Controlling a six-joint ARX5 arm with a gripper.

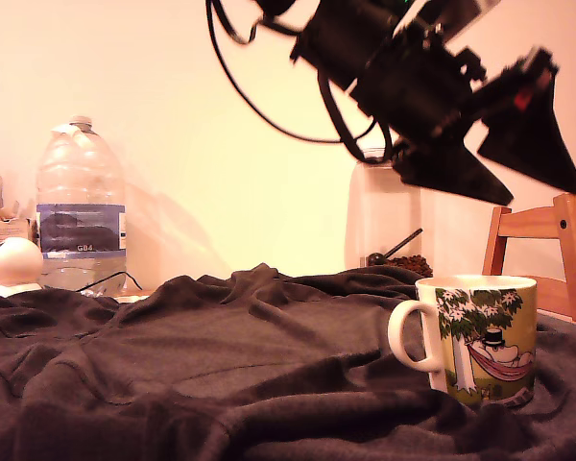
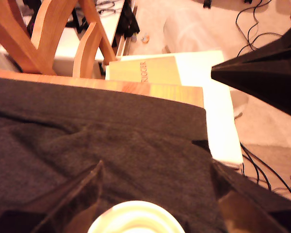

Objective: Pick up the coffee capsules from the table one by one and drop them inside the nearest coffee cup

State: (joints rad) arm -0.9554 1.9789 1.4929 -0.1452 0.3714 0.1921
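Gripper: upper right of the exterior frame, high above the table, tilted, fingertips aimed down toward the lower right; motion-blurred. Likely hanging over the mug so a drop would land inside.
Jaws: two black fingers spread well apart in the exterior frame; nothing visible between them. In the wrist frame both fingers show, blurred, at lower left and lower right. Read as open and empty, though a small pod could hide in the blur.
Coffee cup: lower right of the exterior frame, upright on the cloth, loop handle toward frame left, tree and hammock print facing the camera. Pale rim at bottom centre of the wrist frame, so nearly under the gripper. Inside not visible; contents unknown.
Coffee capsules: none seen in either frame; on the cloth, in the cup or hidden in folds, cannot tell.
Table: draped in dark grey wrinkled cloth, filling the lower half of the exterior frame; folds deep enough to hide small pods. Wooden edge bare beyond the cloth in the wrist frame.
Background: water bottle and white ball figure at left of the exterior frame, clear container centre right, wooden chair at the right edge; all away from the cup.
Stage guess: at or around the drop over the cup, or a search for the next capsule.
Risk: the arm sits high; a pod let go from there could bounce off the rim.
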